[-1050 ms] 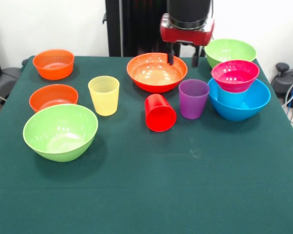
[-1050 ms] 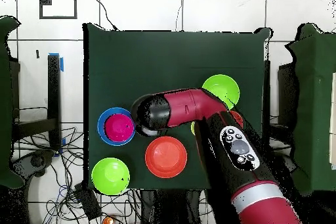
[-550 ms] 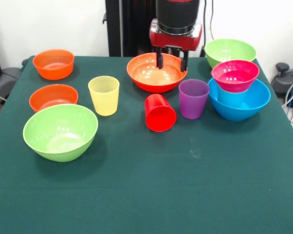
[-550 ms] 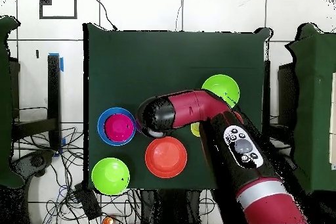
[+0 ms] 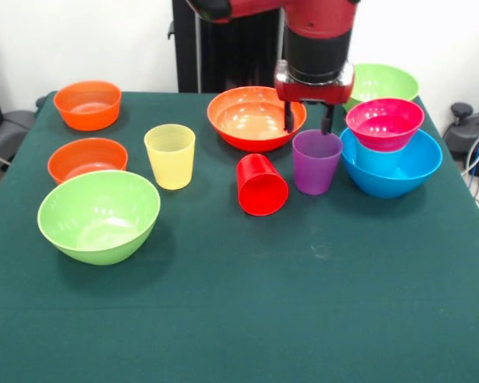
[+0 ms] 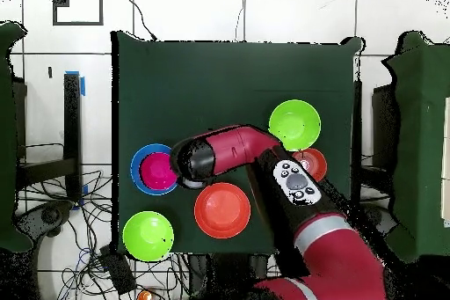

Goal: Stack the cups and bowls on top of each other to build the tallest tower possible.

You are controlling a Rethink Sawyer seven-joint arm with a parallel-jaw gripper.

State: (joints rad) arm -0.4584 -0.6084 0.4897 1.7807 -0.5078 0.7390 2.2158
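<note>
Two views cover the table; in each, take 6 o'clock as the picture's lower edge. In the front view, working from near to far, the large lime green plastic bowl [image 5: 99, 215] stands at 8 o'clock from the table's centre. Beyond it, a row of cups runs across the middle: the yellow plastic tumbler [image 5: 170, 155] upright, the red plastic tumbler [image 5: 262, 184] tipped over with its mouth toward the camera, and the purple plastic tumbler [image 5: 316, 161] upright. At 3 o'clock from the purple tumbler, the small magenta plastic bowl [image 5: 384, 123] sits nested in the large blue plastic bowl [image 5: 392, 164].

The controlling relation: the gripper [image 5: 307, 125] hangs directly above the purple tumbler, its two fingers spread and empty, the left one outside the rim's left side, the right one over its far edge. The tumbler's long axis is vertical, in line with the fingers. A straight descent is judged to be the move required, placing the fingers astride the cup wall.

Farther back, the wide orange plastic bowl [image 5: 255, 116] lies at 10 o'clock from the gripper.

The overhead view hides the purple tumbler and the fingers under the red and black arm [image 6: 230, 150], but confirms that the wrist sits immediately beside the nested magenta bowl, at its 3 o'clock.
</note>
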